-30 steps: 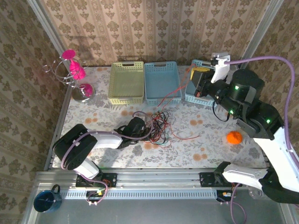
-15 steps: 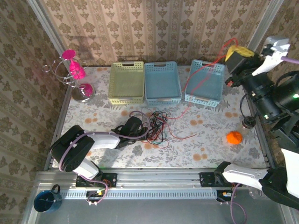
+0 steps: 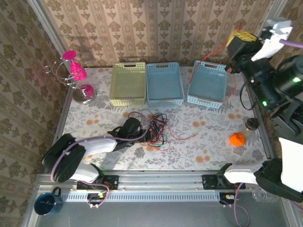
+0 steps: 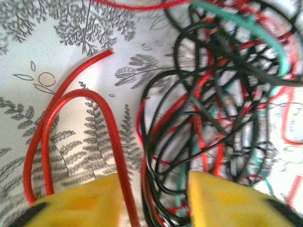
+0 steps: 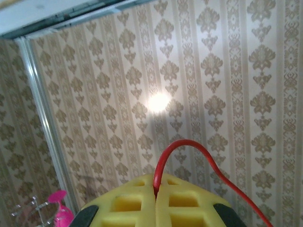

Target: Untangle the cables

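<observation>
Up at the back of the table point(image 3: 213, 151), saw three baskets side by side: a yellow-green basket point(image 3: 128, 83), a middle blue basket point(image 3: 164, 82) and a right blue basket point(image 3: 207, 85). Saw just bare bottoms in all three from the top view. Found the cables point(image 3: 158, 127) lying in a loose bunch on the table, in front of the middle blue basket, with the left gripper point(image 3: 143, 135) right at the bunch's left side. Looked closer through the left wrist view and made out red, black and one teal strand in the cables point(image 4: 213, 94), plus the left gripper point(image 4: 154, 198) with its yellow fingers point(image 4: 80, 203) partly apart. Saw some red and black strands in the gap, pinched by nothing. Spotted the right gripper point(image 3: 238, 40) high up by the wall, above the right blue basket, with a red cable point(image 3: 217, 53) hanging down past that basket. Could not tell from above how tight the hold was. Got that from the right wrist view: right gripper point(image 5: 156, 194) squeezed fully closed, with the red cable point(image 5: 189, 144) looping up out of the seam. Picked out, from the top view alone, an orange ball point(image 3: 237, 139) and a silver stand with pink glasses point(image 3: 78, 71).
</observation>
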{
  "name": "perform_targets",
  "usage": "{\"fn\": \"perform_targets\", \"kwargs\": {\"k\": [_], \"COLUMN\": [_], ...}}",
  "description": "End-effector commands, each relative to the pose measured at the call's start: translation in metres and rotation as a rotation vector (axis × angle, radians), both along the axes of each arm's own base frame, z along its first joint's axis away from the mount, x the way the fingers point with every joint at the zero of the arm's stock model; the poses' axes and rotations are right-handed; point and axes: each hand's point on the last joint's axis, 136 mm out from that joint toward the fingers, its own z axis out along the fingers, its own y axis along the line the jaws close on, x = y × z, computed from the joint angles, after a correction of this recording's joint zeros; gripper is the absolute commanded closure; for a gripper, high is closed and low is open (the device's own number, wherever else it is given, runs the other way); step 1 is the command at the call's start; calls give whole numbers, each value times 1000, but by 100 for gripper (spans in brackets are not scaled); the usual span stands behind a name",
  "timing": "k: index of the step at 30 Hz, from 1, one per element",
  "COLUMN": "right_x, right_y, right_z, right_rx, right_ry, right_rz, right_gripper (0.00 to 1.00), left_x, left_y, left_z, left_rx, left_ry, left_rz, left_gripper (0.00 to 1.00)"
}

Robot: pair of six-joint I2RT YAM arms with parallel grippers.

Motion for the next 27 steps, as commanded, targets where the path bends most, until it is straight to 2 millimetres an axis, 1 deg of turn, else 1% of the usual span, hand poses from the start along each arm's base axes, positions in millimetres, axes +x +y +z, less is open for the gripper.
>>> {"fn": "perform_targets", "kwargs": {"k": [1, 2, 3, 4, 6, 8, 12, 14, 15, 18, 21, 23, 25, 27], "right_x": [17, 23, 29, 36, 50, 64, 92, 100, 117, 139, 160, 174, 190, 207], "right_y": [-3, -1, 4, 10, 18, 20, 15, 10, 12, 3, -12, -23, -38, -53], "right_z": [-15, -20, -27, -35, -50, -60, -72, -72, -82, -85, -86, -91, -104, -125], "right_rx": [-41, -41, -44, -44, -49, -34, 38, 74, 75, 93, 95, 83, 67, 54], "right_ry": [44, 59, 79, 101, 141, 168, 218, 230, 259, 281, 302, 324, 362, 417], "right_rz": [-62, -56, -42, -25, -11, -14, 1, 13, 5, -22, -77, -124, -191, -254], "right_gripper": [100, 100, 100, 100, 100, 100, 100, 100, 100, 100, 100, 100, 100, 100], "left_x": [-12, -14, -17, -19, -24, -28, -40, -44, -45, -49, -52, -52, -52, -50], "left_y": [0, 2, 4, 6, 13, 21, 41, 53, 60, 76, 83, 85, 85, 84], "left_z": [33, 44, 53, 64, 81, 100, 130, 138, 141, 144, 146, 146, 143, 141], "left_rx": [-6, -6, -5, -3, 17, 6, -39, -47, -48, -56, -70, -71, -65, -61], "left_ry": [-24, -38, -49, -67, -87, -128, -194, -220, -235, -257, -261, -259, -255, -251], "left_rz": [-74, -85, -97, -115, -129, -128, -96, -67, -46, 2, 21, 28, 28, 28], "left_gripper": [34, 23, 14, 1, 0, 0, 0, 0, 0, 0, 0, 0, 0, 0]}}
